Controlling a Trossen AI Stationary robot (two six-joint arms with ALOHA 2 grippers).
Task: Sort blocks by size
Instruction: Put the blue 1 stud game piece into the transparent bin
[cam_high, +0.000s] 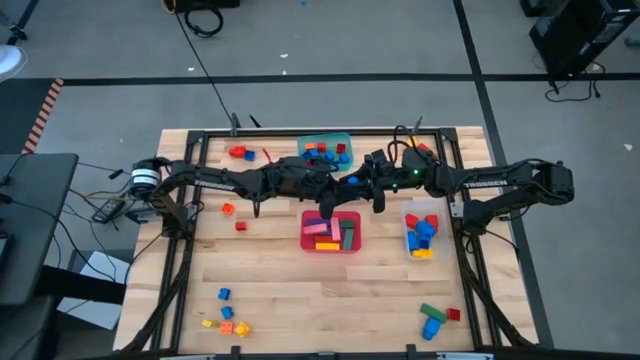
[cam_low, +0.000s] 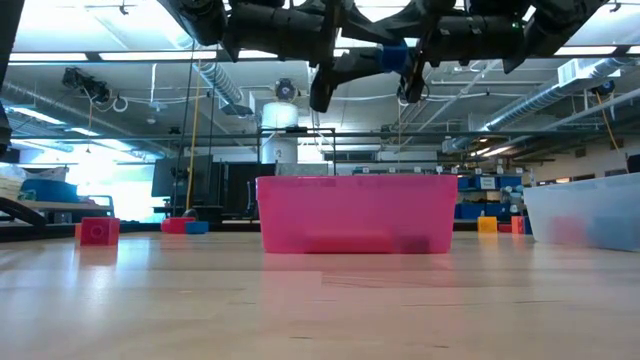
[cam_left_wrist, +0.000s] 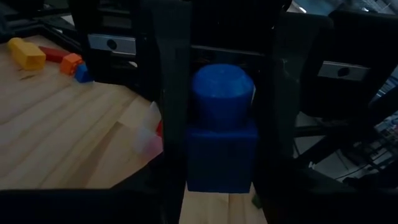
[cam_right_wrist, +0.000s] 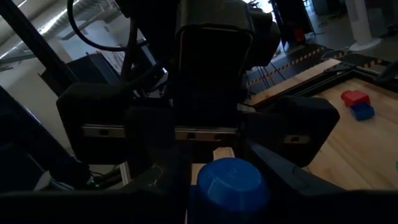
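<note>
Left wrist view: blue block (cam_left_wrist: 221, 134) clamped between left tool (cam_left_wrist: 221, 124) fingers.

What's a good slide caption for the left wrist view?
Blue block between the left gripper fingers, facing the right gripper during a mid-air handover.

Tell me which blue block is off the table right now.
The blue block in the left gripper, held in the air mid-table where both arms meet. Every other one lies on the table or in a tub.
</note>
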